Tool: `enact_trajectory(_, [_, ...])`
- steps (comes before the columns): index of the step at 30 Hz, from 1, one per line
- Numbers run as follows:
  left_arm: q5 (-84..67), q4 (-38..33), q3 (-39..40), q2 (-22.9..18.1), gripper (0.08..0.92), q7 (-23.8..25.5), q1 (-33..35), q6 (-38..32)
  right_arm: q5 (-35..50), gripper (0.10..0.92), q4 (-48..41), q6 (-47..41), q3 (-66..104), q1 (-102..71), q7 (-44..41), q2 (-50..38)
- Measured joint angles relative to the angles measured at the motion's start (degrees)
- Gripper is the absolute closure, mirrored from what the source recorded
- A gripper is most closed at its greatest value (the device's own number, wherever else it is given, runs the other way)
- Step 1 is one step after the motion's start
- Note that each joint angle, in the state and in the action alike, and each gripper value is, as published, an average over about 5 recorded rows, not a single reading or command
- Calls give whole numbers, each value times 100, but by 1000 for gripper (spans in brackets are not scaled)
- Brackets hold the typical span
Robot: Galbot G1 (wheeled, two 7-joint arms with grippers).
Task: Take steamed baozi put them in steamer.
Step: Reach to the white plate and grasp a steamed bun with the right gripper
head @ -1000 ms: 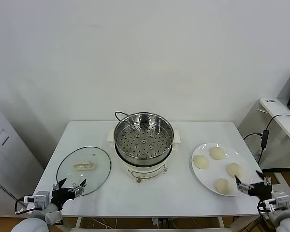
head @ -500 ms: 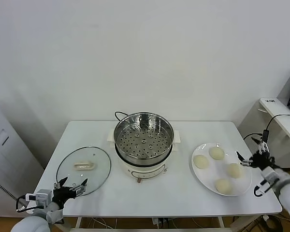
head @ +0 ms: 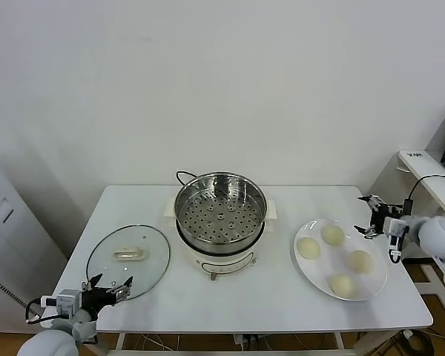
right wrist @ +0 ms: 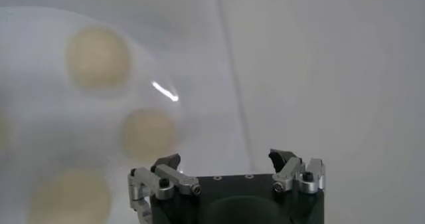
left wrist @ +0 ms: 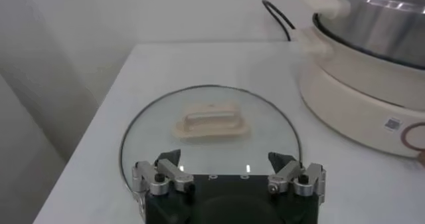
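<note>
My right tool (head: 371, 216) hangs wide open and empty above the desk's (head: 282, 293) right edge, just beyond the plate (head: 309, 268) holding four steamed baozi (head: 332, 235). The steamer (head: 221, 215) stands uncovered mid-desk, nothing between. My left tool (head: 107, 284), also open and empty, waits by the glass lid (head: 128, 260) at the near-left edge.

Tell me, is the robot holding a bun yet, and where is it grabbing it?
No, nothing is held. The right gripper hangs open beside the plate, with all four baozi lying on it. The left gripper waits open near the glass lid.
</note>
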Motion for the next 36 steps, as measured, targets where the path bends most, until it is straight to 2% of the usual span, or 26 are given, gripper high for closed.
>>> enact_trajectory(10, [77, 61, -43, -35, 177, -8, -55, 87, 223, 203, -1477, 518, -2272, 2210, -1415, 358])
enact_trajectory(16, [189, 37, -57, -25, 177, -1, -40, 120, 264, 203, -2308, 774, -3008, 2901, -1937, 816])
enact_trajectory(26, [308, -61, -64, 14, 177, 16, -14, 151, 133, 203, -3377, 1035, -3469, 3311, -2256, 1458])
enact_trajectory(36, [370, -169, -37, 13, 177, 24, -13, 183, -115, 204, -4005, 1127, -3396, 3322, -2212, 1877])
